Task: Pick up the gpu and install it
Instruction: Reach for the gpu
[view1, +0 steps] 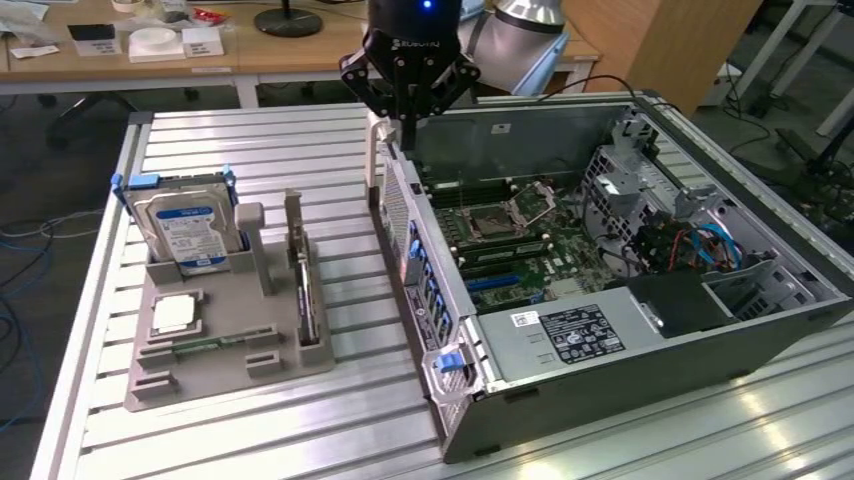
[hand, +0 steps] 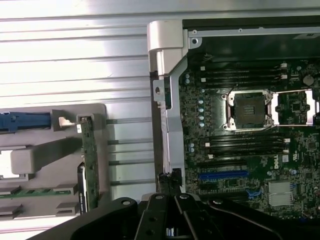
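The computer case (view1: 641, 330) lies open on the metal table (view1: 267, 150). You can see the big green board (view1: 521, 240) inside it, with a square socket (view1: 534, 205) in the middle.

The pincer (view1: 404, 135) hangs over the side wall of the computer case, at its far end. The tips point down, very near the top of that wall. The pincer is clenched tight and has nothing in it. From the wrist view, the pincer (hand: 170, 182) sits right above the thin edge of the case wall (hand: 167, 60).

The gpu (view1: 307, 300) is not in the computer case. It stands on its thin edge in a slot of the grey tray (view1: 227, 350), which lies on the table beside the case. The gpu is on the side of the tray nearest the case. In the wrist view the gpu (hand: 90, 160) looks like a long, thin green strip.

A hard drive (view1: 187, 230) with a blue label stands in the tray too, farther from the case than the gpu. A small silver chip (view1: 174, 315) lies flat in the tray, also on the side far from the case.
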